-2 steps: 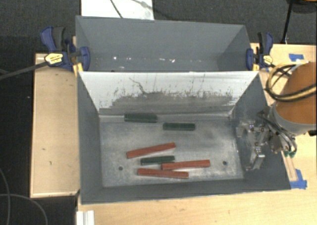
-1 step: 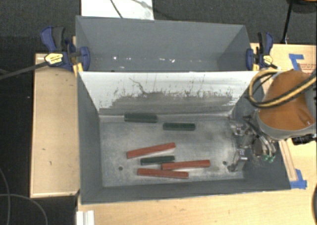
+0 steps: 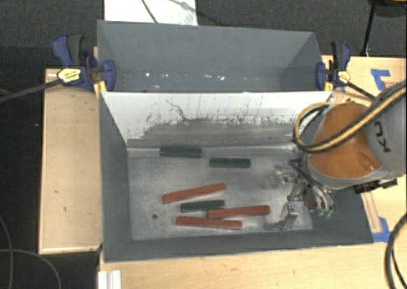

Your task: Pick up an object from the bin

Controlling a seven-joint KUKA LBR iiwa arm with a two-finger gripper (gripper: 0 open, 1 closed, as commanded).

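Observation:
My gripper [image 3: 283, 199] hangs low over the right end of the bin floor, open, with nothing between its fingers. Just left of it lies a red stick [image 3: 238, 211], whose right end stops a short way from the lower fingertip [image 3: 283, 220]. A dark green stick [image 3: 202, 205] lies beside that red one, and another red stick [image 3: 208, 222] lies below them near the front wall.
A longer red stick [image 3: 194, 193] lies tilted in the middle of the floor. Two dark green sticks [image 3: 230, 162] [image 3: 180, 151] rest near the back wall. The arm's orange cover stands above the bin's right wall, close to the gripper.

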